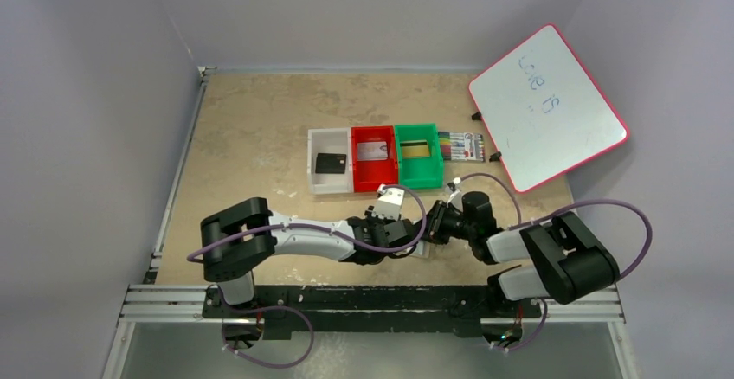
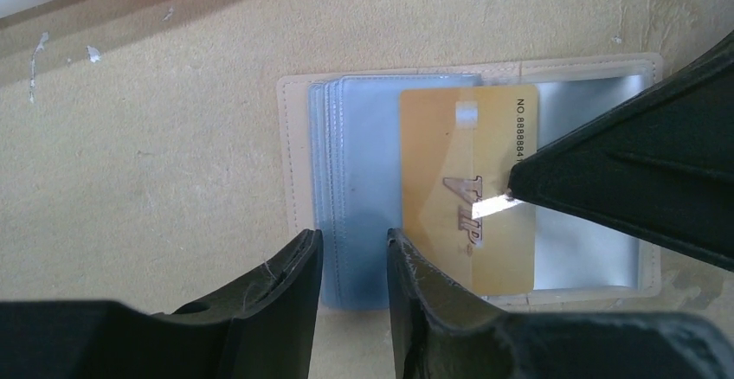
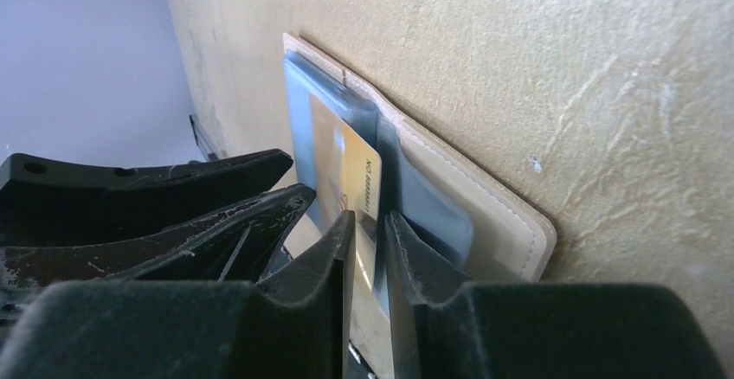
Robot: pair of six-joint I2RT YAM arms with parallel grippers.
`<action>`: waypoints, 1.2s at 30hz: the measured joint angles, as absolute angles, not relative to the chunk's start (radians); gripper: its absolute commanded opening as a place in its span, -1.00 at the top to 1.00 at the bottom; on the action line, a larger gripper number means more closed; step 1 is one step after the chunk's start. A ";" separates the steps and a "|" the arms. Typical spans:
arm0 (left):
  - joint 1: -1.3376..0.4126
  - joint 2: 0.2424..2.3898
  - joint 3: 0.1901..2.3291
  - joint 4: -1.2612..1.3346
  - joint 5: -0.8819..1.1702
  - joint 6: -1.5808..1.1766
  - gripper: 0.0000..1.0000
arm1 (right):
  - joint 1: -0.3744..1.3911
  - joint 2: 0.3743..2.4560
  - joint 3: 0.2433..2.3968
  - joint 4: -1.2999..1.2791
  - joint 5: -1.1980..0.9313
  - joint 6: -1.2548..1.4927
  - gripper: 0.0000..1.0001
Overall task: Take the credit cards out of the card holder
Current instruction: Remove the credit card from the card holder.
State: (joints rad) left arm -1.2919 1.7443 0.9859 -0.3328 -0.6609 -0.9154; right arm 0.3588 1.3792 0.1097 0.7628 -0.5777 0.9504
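— Where is the card holder?

— The tan card holder (image 2: 294, 180) lies open and flat on the beige surface (image 2: 156, 180), near the front edge, between the two arms. Its light-blue pockets (image 2: 355, 163) face up.

— Any cards showing?

— A gold card (image 2: 459, 223) (marked VIP, with a number along one edge) sticks partway out of a pocket, across the middle of the holder.

— And the claws?

— The left claw (image 2: 350, 242) hangs low over the blue pockets, its fingers slightly parted, grasping nothing. The right claw (image 3: 370, 223) sits at the opposite side with one finger on each face of the gold card's edge. The gap is narrow, and I cannot tell whether it pinches the card or only straddles it.

— What lies behind?

— Further back stand three bins touching in a row: a white bin (image 1: 331, 131), a red bin (image 1: 374, 129) and a green bin (image 1: 417, 127), each with a card inside. A pack of markers (image 1: 461, 145) lies just beside the green one, and a red-framed whiteboard (image 1: 547, 106) leans at the far right.
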 measured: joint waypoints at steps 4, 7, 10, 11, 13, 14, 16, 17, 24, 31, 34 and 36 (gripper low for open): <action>-1.292 1.748 0.986 -0.319 -0.659 -0.916 0.44 | 0.359 1.420 0.110 0.825 -0.595 0.966 0.52; -1.293 1.749 0.986 -0.315 -0.658 -0.916 0.47 | 0.359 1.453 0.108 0.881 -0.598 0.987 0.60; -1.293 1.750 0.986 -0.313 -0.657 -0.916 0.50 | 0.359 1.486 0.108 0.929 -0.602 1.003 0.71; -1.293 1.750 0.986 -0.313 -0.657 -0.917 0.50 | 0.359 1.493 0.108 0.941 -0.603 1.007 0.73; -1.293 1.750 0.986 -0.312 -0.658 -0.921 0.51 | 0.359 1.501 0.108 0.960 -0.607 1.013 0.83; -1.293 1.750 0.986 -0.312 -0.658 -0.923 0.51 | 0.359 1.501 0.107 0.965 -0.613 1.015 0.89; -1.293 1.750 0.986 -0.313 -0.659 -0.924 0.51 | 0.359 1.496 0.106 0.971 -0.621 1.018 0.99; -1.293 1.750 0.986 -0.313 -0.659 -0.925 0.51 | 0.359 1.488 0.104 0.970 -0.622 1.021 1.00; -1.295 1.749 0.982 -0.312 -0.666 -0.945 0.47 | 0.359 1.286 0.104 0.759 -0.574 0.978 1.00; -1.297 1.724 0.947 -0.296 -0.680 -0.978 0.17 | 0.358 0.925 0.200 0.309 -0.406 0.887 1.00; -1.296 1.710 0.938 -0.303 -0.683 -0.985 0.00 | 0.358 0.790 0.287 0.142 -0.342 0.839 1.00; -1.295 1.686 0.927 -0.304 -0.683 -0.985 -0.03 | 0.358 0.720 0.337 0.072 -0.323 0.809 1.00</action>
State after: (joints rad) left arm -1.2953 1.6859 0.9272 -0.3042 -0.6834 -0.9848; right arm 0.3576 0.7204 0.3367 0.0723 -0.3229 0.8085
